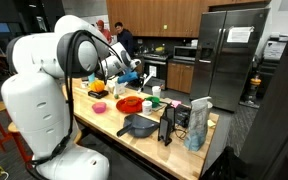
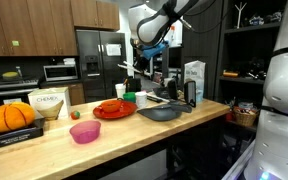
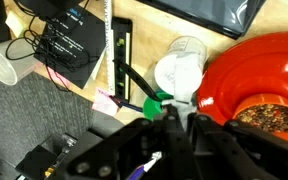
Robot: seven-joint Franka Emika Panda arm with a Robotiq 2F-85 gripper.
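Dim, warm indoor light; mild blur

— Arm (image 1: 39,75)?
— Glossy white in both exterior views, bulky rounded shells, black rings at the joints.
— And towards the wrist?
— Slimmer white links, then a black, blocky housing (image 3: 134,150) with dark fingers (image 3: 189,122).

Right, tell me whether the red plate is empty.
No, the wrist view shows a brown crumbly heap lying in an orange bowl on the red plate.
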